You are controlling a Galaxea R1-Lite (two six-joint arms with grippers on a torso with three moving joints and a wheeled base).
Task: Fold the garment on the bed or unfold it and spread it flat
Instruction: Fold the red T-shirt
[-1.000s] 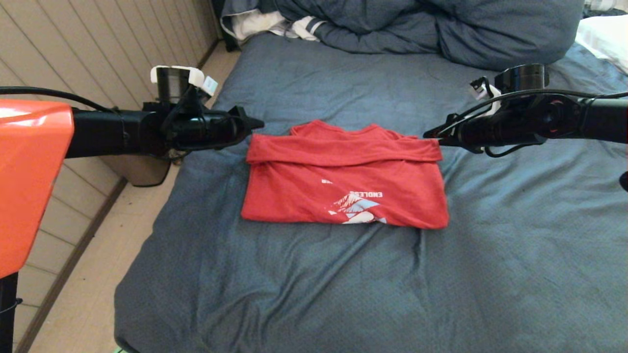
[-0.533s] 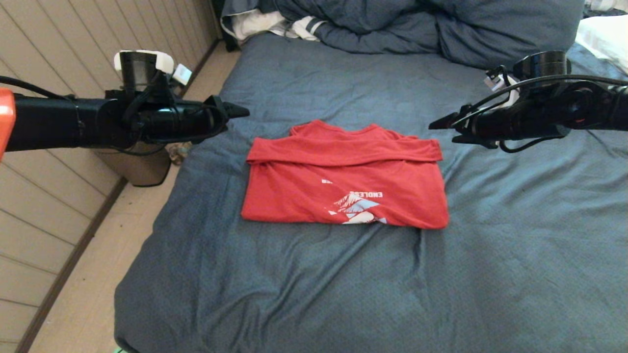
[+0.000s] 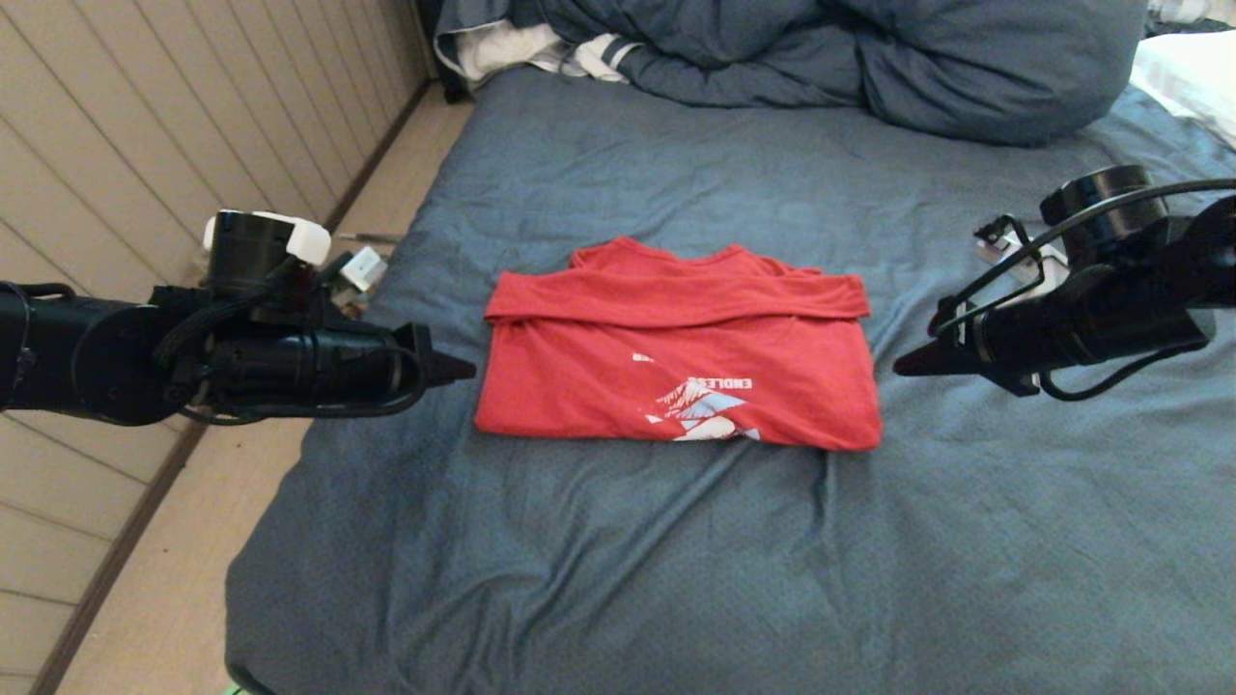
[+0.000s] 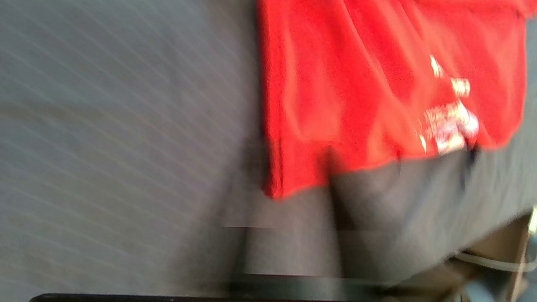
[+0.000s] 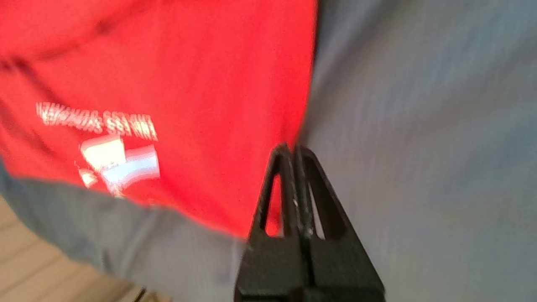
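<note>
The garment point(image 3: 676, 347), a red T-shirt, lies folded into a wide rectangle in the middle of the bed point(image 3: 676, 560), its white lettering and graphic facing up near the front edge. My left gripper point(image 3: 468, 368) hovers just off the shirt's left side, shut, with nothing in it. My right gripper point(image 3: 898, 369) hovers just off the shirt's right side, also shut and empty. In the right wrist view the closed right gripper point(image 5: 291, 147) points at the garment's point(image 5: 188, 84) side edge. The left wrist view shows the garment's point(image 4: 356, 84) corner on the sheet point(image 4: 126, 126).
A bunched dark-blue duvet point(image 3: 821, 58) and a white striped cloth point(image 3: 541, 48) lie at the head of the bed. A white pillow point(image 3: 1193, 68) sits at the far right. The bed's left edge drops to a wooden floor point(image 3: 174, 598) beside a panelled wall.
Both arms have come toward the front, from beside the shirt's far folded edge to beside its middle. Both grippers stay shut. The shirt has not moved.
</note>
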